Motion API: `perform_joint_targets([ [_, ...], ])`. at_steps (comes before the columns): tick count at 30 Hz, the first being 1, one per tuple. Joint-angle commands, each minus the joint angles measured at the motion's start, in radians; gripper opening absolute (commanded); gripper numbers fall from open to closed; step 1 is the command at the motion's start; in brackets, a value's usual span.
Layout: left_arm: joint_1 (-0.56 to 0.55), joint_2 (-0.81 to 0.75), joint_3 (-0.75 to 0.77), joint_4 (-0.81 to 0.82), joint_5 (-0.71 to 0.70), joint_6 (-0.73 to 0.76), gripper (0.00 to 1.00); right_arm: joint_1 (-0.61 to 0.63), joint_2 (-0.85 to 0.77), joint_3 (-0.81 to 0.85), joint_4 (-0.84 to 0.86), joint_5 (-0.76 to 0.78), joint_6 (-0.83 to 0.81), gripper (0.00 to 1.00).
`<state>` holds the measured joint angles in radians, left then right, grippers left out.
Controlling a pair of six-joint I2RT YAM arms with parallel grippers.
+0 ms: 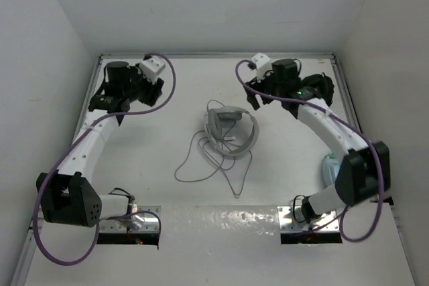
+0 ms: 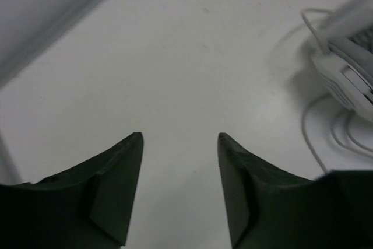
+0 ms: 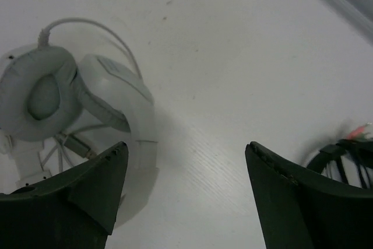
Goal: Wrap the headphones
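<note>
White padded over-ear headphones (image 1: pixel 231 132) are found mid-tabletop (image 1: pixel 167 125), thin grey cable (image 1: pixel 236 191) spilled toward the bases; the right tool (image 3: pixel 186 147) (wide open, empty) is nearer than the part-open, empty left tool (image 2: pixel 179 138).

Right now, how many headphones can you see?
1 for sure: the white headphones in the middle. A pale blue thing, half hidden on the right, may be another.
</note>
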<state>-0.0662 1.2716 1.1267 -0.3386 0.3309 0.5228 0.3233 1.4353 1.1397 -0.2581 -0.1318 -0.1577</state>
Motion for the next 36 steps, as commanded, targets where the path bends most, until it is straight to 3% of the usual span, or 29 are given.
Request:
perform_joint_targets([
  [1, -0.034, -0.028, -0.044, -0.172, 0.057, -0.067, 0.55, 0.071, 0.164, 0.107, -0.079, -0.018, -0.077, 0.83],
  [2, -0.034, -0.046, -0.065, -0.157, 0.063, -0.105, 0.61, 0.1, 0.198, 0.15, -0.087, -0.028, -0.109, 0.9],
  [5, -0.034, -0.095, -0.119, -0.125, 0.056, -0.156, 0.65, 0.147, 0.307, 0.219, -0.105, -0.064, -0.19, 0.98],
  [9, -0.034, -0.161, -0.194, -0.036, 0.011, -0.184, 0.67, 0.183, 0.427, 0.305, -0.153, -0.086, -0.217, 0.99],
  [14, -0.034, -0.179, -0.214, 0.01, -0.045, -0.184, 0.71, 0.195, 0.571, 0.351, -0.11, 0.041, -0.151, 0.95],
  [16, -0.034, -0.178, -0.202, 0.007, -0.062, -0.193, 0.71, 0.198, 0.588, 0.354, -0.089, 0.063, -0.146, 0.86],
  [18, -0.034, -0.183, -0.194, 0.003, -0.061, -0.187, 0.72, 0.198, 0.591, 0.354, -0.061, 0.098, -0.137, 0.71],
  [20, -0.034, -0.192, -0.197, 0.016, -0.049, -0.182, 0.72, 0.198, 0.588, 0.357, -0.058, 0.129, -0.141, 0.66],
  [23, -0.034, -0.201, -0.199, 0.058, -0.036, -0.176, 0.73, 0.198, 0.588, 0.362, -0.076, 0.168, -0.149, 0.51],
  [24, -0.034, -0.199, -0.196, 0.07, -0.044, -0.181, 0.74, 0.198, 0.587, 0.35, -0.076, 0.178, -0.135, 0.3],
  [27, -0.032, -0.189, -0.168, 0.108, -0.059, -0.205, 0.73, 0.198, 0.573, 0.345, -0.078, 0.218, -0.044, 0.0],
  [29, -0.032, -0.18, -0.147, 0.116, -0.038, -0.233, 0.72, 0.197, 0.529, 0.348, -0.041, 0.277, 0.044, 0.0],
  [34, -0.034, -0.143, -0.079, 0.142, 0.022, -0.314, 0.67, 0.174, 0.36, 0.29, 0.157, 0.386, 0.505, 0.0],
  [36, -0.035, -0.117, -0.05, 0.13, 0.043, -0.366, 0.65, 0.172, 0.3, 0.276, 0.207, 0.507, 0.668, 0.0],
])
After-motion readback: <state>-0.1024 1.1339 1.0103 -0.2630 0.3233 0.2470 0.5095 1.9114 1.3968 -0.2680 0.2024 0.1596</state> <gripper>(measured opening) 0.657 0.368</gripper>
